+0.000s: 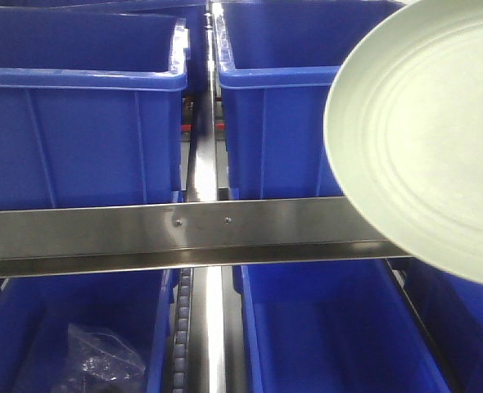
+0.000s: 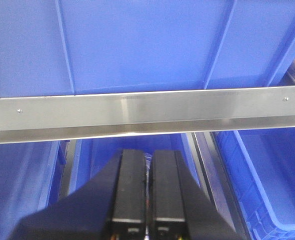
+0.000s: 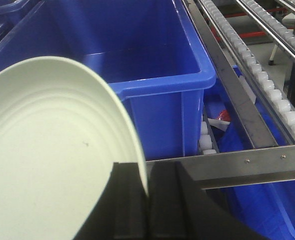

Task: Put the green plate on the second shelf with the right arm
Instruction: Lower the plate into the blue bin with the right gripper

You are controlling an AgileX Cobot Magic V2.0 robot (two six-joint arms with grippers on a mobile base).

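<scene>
Right gripper (image 3: 147, 200) fingers clamp the green plate (image 3: 52, 165) by its rim before a blue bin's (image 3: 152, 75) edge; left gripper (image 2: 147, 200) fingers pressed together.

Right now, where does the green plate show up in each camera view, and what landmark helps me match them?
Exterior front-facing: green plate, right side, tilted, in front of a blue bin and crossing the steel rail.
Left wrist: not in view; only the shut left gripper below the rail.
Right wrist: fills the lower left, rim pinched by the right gripper.
Shared landmark: the horizontal steel rail.
</scene>
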